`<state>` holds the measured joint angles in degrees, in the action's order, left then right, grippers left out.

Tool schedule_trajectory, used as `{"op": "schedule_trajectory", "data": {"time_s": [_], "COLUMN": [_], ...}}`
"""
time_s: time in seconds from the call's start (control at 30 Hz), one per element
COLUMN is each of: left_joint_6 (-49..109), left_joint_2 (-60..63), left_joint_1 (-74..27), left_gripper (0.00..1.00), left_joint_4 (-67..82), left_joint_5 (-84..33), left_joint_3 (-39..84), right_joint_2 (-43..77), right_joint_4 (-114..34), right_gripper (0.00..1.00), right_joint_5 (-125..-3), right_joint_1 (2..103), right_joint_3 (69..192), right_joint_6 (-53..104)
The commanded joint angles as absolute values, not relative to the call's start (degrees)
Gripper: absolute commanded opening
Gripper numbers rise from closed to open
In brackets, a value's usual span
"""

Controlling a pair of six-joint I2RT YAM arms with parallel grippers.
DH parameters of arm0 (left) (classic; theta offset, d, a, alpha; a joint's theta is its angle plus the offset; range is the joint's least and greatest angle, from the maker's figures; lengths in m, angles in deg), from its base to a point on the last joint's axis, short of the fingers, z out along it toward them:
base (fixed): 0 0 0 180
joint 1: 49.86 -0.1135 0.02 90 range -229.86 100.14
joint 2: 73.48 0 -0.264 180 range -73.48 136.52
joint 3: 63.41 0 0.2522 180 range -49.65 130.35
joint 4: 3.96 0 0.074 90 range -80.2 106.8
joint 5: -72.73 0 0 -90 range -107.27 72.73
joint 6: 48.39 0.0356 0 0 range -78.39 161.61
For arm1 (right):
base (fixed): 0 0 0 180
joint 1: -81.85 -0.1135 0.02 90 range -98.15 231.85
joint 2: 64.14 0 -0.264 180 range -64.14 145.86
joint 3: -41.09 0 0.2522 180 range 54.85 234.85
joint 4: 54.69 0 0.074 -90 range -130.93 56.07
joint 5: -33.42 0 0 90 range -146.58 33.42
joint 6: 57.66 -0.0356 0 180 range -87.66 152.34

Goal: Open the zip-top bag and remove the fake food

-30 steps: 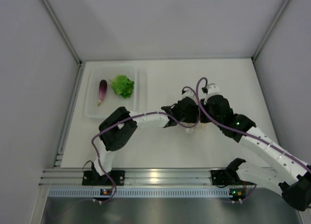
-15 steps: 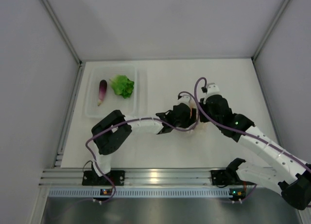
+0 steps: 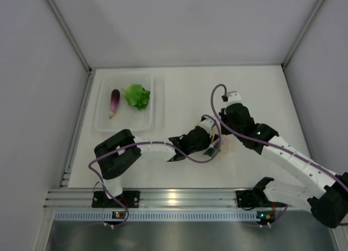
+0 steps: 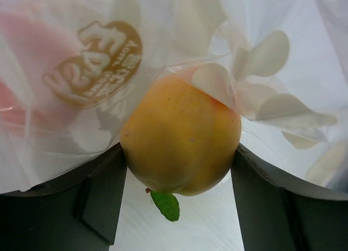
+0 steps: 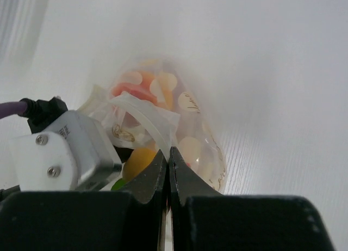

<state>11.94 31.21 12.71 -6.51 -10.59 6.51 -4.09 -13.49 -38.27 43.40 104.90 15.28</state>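
Observation:
My left gripper point(image 4: 179, 153) is shut on a round orange-yellow peach point(image 4: 182, 134) with a small green leaf. The peach sits at the mouth of the clear zip-top bag point(image 4: 255, 71) printed with white dots, and film covers its upper part. A second reddish fruit point(image 4: 32, 44) shows blurred through the bag. My right gripper point(image 5: 167, 153) is shut on the bag's rim point(image 5: 138, 112), with the bag point(image 5: 190, 131) lying on the table beyond it. In the top view both grippers meet at the bag point(image 3: 227, 147); the left gripper point(image 3: 213, 144) is beside the right gripper point(image 3: 224, 135).
A rigid clear tray point(image 3: 125, 123) stands at the far left and holds the purple eggplant point(image 3: 114, 102) and the green lettuce point(image 3: 137, 96). White walls close in the table on the left, the back and the right. A metal rail runs along the near edge.
My left arm has drawn back toward the near left, its gripper shifting nearer with the peach. My right gripper has shifted slightly left, still pinching the bag.

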Motion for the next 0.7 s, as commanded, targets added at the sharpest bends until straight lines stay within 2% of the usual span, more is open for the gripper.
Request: {"op": "schedule_trajectory", "data": {"time_s": [0.0,0.33,0.57,0.67], "left_joint_6": [18.13,25.43,29.83,29.92], "left_joint_2": [26.28,18.29,15.03,14.94], "left_joint_1": [13.60,13.60,13.60,13.60], "left_gripper": [0.00,0.00,0.00,0.00], "left_joint_4": [-16.20,-25.52,-26.06,-26.06], "left_joint_5": [-17.00,-25.97,-21.67,-15.28], "left_joint_3": [1.96,-5.96,-7.11,-6.67], "right_joint_2": [-3.85,-1.22,-2.35,-3.15], "right_joint_4": [-17.55,-16.50,-14.74,-13.42], "right_gripper": [0.00,0.00,0.00,0.00], "right_joint_5": [-37.33,-46.01,-52.35,-51.75], "right_joint_1": [43.62,43.80,42.84,40.91], "right_joint_3": [108.29,107.51,105.83,105.83], "right_joint_6": [16.60,18.72,20.47,20.91]}}
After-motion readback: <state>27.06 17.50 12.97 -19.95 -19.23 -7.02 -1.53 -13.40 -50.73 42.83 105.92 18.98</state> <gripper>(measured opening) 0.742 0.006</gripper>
